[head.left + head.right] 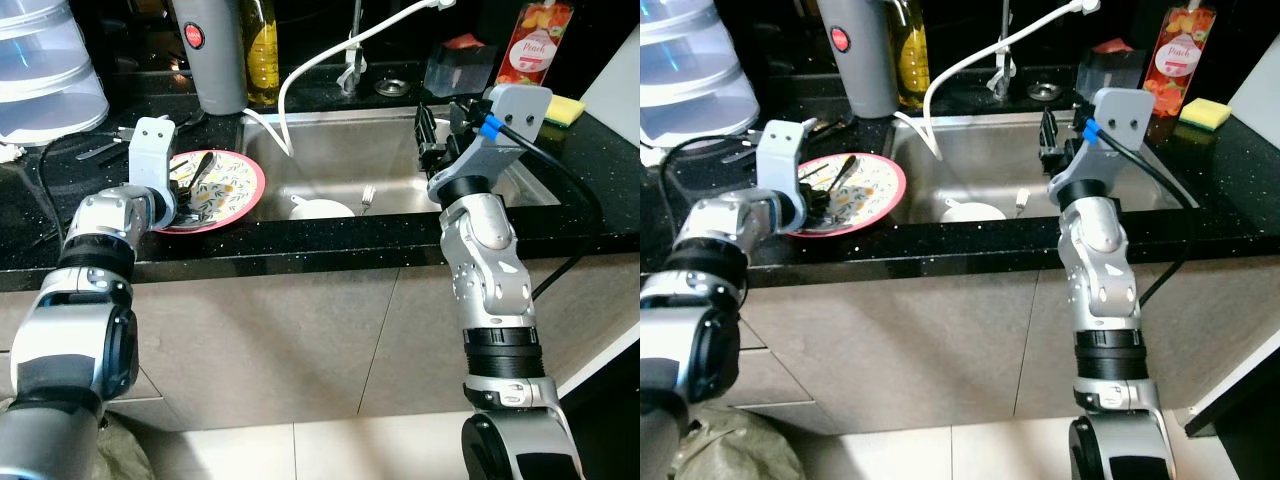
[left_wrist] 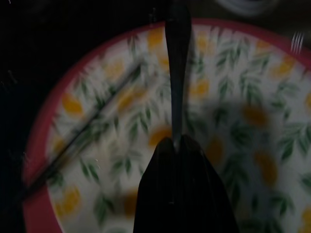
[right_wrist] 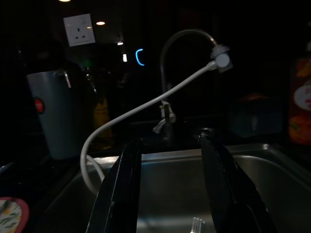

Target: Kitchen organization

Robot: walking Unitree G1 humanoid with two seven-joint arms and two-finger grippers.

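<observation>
Fingers of the left gripper (image 2: pixel 176 145) clench a dark utensil (image 2: pixel 177 73) over the plate (image 1: pixel 245 195) left of the sink (image 1: pixel 330 150), seemingly to clear it, while the right gripper (image 3: pixel 170 184) hovers released above the basin.

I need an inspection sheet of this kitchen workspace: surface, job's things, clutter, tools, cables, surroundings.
Surface: black speckled stone counter around a steel sink.
Job's things: red-rimmed round plate with leaf pattern on the counter left of the sink, dark utensils lying on it; white bowl and a fork in the sink.
Clutter: yellow sponge, peach juice bottle, oil bottle, grey jug.
Tools: left tool shut on a dark utensil handle above the plate; right tool open over the sink.
Cables: white hose from tap into sink; black cable on right arm.
Surroundings: beige cabinet fronts, tiled floor.
</observation>
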